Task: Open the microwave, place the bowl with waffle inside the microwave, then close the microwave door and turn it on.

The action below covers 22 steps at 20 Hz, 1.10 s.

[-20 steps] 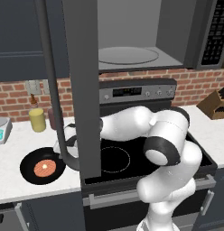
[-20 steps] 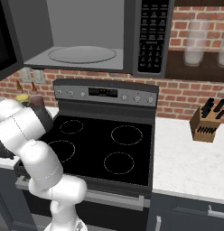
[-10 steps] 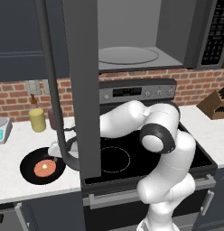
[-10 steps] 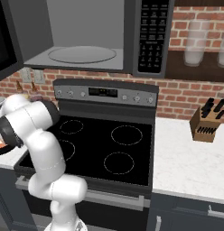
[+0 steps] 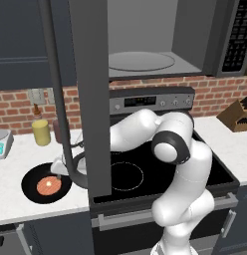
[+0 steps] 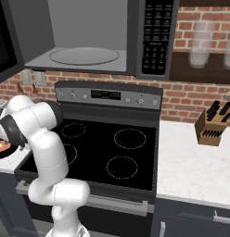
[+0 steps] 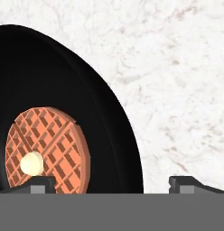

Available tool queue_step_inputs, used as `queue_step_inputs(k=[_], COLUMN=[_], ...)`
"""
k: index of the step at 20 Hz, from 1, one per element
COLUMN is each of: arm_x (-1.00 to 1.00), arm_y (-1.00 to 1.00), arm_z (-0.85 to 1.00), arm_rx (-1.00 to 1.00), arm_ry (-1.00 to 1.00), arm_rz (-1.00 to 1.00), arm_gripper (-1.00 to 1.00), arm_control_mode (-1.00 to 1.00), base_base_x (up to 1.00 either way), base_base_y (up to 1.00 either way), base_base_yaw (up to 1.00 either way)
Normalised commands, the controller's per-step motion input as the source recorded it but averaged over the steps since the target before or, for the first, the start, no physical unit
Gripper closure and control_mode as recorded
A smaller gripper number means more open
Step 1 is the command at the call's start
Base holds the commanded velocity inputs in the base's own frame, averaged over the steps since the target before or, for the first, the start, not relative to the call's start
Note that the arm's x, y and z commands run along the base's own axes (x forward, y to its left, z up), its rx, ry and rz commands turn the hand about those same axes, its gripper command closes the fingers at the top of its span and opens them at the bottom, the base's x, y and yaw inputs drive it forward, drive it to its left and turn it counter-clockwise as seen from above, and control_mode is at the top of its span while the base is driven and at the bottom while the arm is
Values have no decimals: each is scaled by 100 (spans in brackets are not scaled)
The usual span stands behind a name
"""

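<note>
Microwave [image 5: 145, 55]: cavity exposed, turntable bare; microwave door [image 5: 90, 94] swung fully open toward the camera, bar handle in front; bowl [image 5: 46, 183]: black, on the white desk [image 5: 26, 209] left of the stove [image 5: 195, 169]; waffle [image 7: 46, 149] lies inside it; end effector [image 7: 113, 182]: jaws wide, holding nothing, just above the bowl's rim.
</note>
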Motion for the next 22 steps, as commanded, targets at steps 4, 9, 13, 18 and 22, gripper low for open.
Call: queue_step_inputs(k=[4, 9, 13, 18, 22], arm_x=[0, 0, 0, 0, 0], arm_y=[0, 0, 0, 0, 0], arm_z=[0, 0, 0, 0, 0], arm_rx=[0, 0, 0, 0, 0], arm_ry=[0, 0, 0, 0, 0], arm_rz=[0, 0, 0, 0, 0], arm_gripper=[-100, 100, 100, 100, 100], arm_control_mode=[-100, -100, -100, -100, -100], base_base_x=[0, 0, 0, 0, 0], base_base_y=[0, 0, 0, 0, 0], base_base_yaw=[0, 0, 0, 0, 0])
